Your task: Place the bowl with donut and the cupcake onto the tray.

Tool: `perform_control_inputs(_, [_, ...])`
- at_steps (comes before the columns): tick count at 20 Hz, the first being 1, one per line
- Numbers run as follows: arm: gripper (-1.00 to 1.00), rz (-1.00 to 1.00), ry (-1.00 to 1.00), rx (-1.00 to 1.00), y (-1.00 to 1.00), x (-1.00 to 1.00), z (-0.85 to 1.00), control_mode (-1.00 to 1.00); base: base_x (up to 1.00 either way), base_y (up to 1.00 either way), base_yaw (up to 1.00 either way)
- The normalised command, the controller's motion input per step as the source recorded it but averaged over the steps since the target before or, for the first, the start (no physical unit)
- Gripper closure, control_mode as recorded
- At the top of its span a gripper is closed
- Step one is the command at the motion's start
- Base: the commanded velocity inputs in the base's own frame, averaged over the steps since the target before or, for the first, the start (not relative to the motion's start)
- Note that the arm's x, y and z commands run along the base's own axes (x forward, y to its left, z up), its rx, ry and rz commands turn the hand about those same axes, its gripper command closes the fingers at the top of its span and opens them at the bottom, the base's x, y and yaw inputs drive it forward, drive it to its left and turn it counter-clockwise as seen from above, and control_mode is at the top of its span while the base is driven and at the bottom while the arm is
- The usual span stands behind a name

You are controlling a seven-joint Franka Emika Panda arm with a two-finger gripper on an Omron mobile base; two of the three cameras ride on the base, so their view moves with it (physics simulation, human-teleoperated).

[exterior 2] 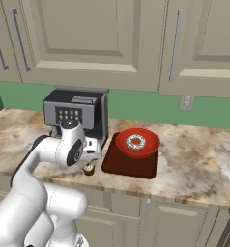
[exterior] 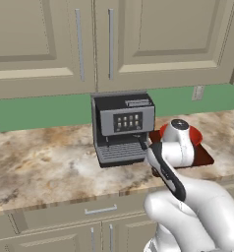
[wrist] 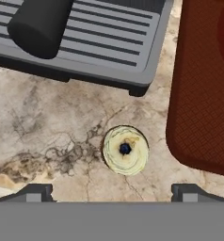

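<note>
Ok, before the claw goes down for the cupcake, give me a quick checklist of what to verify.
1. Claw open: ok, tips spread wide.
2. Cupcake between the tips: ok, roughly centred.
3. Cupcake upright on the counter: ok.
4. Clear of the coffee machine: ok, a gap shows.
5. Bowl with donut on the tray: ok.
6. Free tray space for the cupcake: ok, front part bare.

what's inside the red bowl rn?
The donut lies in the bowl, which sits on the tray. The bowl floor under the donut is covered. The cupcake stands on the counter, below the open gripper.
</note>
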Motion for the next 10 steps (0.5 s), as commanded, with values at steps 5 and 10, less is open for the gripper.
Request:
perform_control_inputs(5, [-1.00,-0.03,-0.17,-0.02,0.00,0.12,-0.60,-1.00,0.00,0.00,0.00])
perform_control_inputs(10, [-1.00,0.00,0.00,0.00,0.00,-0.03,-0.13,-1.00,0.00,0.00,0.00])
